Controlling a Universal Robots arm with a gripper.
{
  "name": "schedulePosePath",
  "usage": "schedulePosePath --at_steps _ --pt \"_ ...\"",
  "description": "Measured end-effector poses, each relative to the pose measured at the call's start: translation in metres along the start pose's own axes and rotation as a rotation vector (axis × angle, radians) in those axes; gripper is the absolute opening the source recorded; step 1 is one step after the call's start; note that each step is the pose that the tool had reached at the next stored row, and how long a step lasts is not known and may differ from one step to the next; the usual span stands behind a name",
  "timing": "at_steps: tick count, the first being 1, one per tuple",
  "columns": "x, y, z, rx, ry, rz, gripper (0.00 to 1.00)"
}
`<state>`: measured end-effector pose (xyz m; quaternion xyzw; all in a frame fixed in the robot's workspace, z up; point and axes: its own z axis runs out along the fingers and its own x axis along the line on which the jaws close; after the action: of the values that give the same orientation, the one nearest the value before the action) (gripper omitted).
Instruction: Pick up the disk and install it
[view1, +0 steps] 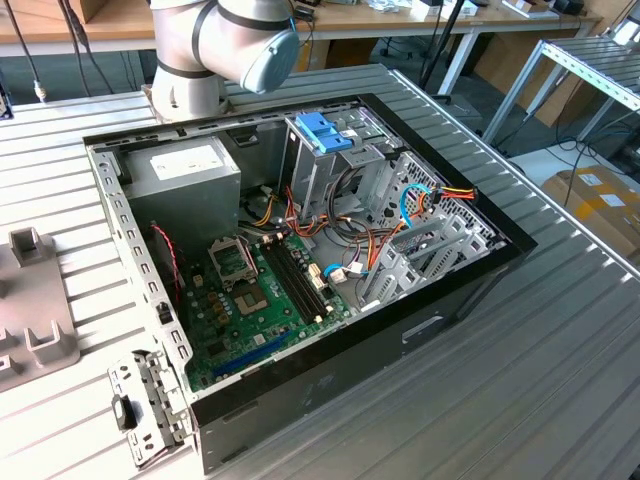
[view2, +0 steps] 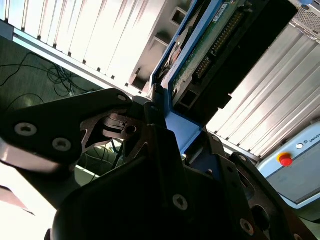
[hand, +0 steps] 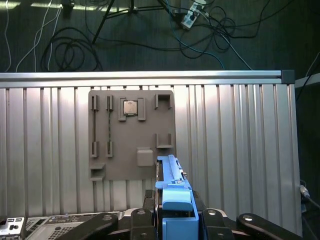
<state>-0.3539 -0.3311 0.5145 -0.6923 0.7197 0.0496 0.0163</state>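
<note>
Clamps the disk by its blue carrier frame, gripper squeezed against both flanks in the first wrist view. Carries it edge-on, jutting straight out from between the fingers, above the ribbed worktop and near the grey fixture plate, seemingly touching neither. Shows the same hold in the second wrist view: gripper pinching the frame's end, disk reaching away with green circuit board and connector row exposed. Reads as the carrying step, with the open computer case in the exterior view, metal drive cage standing under its blue bracket. Calls for a firm, square pinch on the plastic frame, no twist, and slow travel clear of the case's cables.
</note>
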Motion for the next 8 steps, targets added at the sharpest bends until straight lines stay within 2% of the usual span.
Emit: schedulePosePath --at_steps 8 --pt "-0.0002 -0.0059 -0.0003 -0.0001 0.0 0.0 0.37"
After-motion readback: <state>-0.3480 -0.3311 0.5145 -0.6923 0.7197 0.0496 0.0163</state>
